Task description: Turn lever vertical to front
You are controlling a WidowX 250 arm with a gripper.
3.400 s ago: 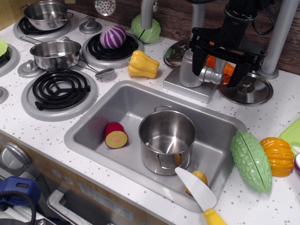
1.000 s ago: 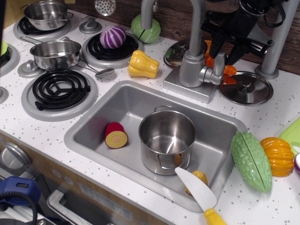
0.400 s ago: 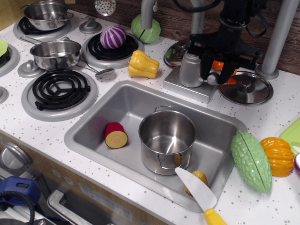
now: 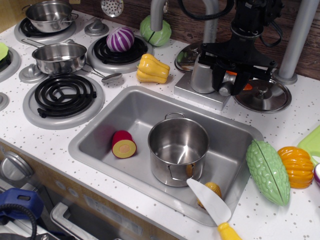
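In the upper right of the frame, the black gripper (image 4: pixel 228 80) is lowered over the faucet body (image 4: pixel 201 75). Its jaws are spread apart, with the grey lever (image 4: pixel 226 89) seen between them, just above the sink (image 4: pixel 95 135).

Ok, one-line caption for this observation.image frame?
Black gripper straddles the faucet lever on the toy kitchen counter, above a sink holding a steel pot.

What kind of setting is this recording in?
Most likely a toy play kitchen: a speckled counter with a sink, coil burners, and plastic food such as a yellow pepper. A pincer works at the faucet.
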